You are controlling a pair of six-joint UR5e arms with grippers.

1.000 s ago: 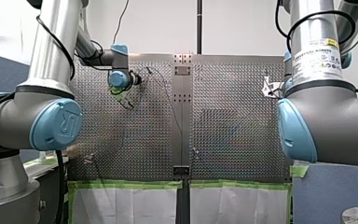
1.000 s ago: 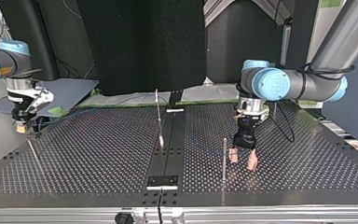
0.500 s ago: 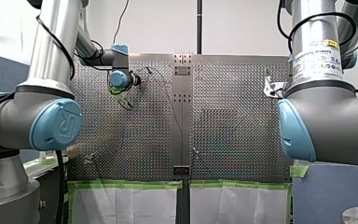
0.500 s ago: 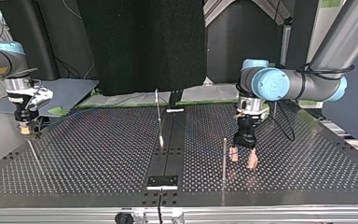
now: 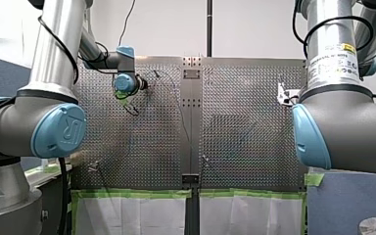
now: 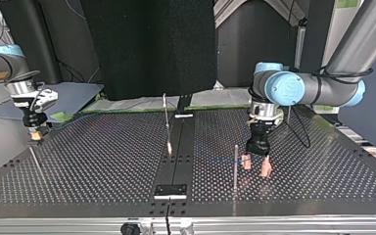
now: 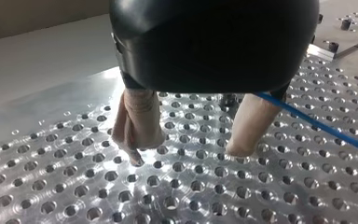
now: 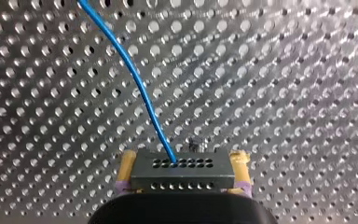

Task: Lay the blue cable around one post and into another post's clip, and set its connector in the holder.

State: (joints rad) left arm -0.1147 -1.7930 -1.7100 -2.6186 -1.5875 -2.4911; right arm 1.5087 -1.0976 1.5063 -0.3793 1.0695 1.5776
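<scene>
Robotics lab by the look of it, grey-and-blue industrial arms (image 5: 54, 122) flanking a perforated metal counter (image 5: 245, 122), green tape (image 5: 132, 194) along its near edge, black screen (image 6: 149, 44) behind, black cabling (image 5: 61, 196) hanging off them

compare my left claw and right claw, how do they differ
My left claw is open and empty; my right claw is shut on the black connector. Left claw pads look beige, right claw pads yellow. The blue cable runs out of the connector in the right claw but only passes beside the left claw. Both face the perforated table.
</scene>
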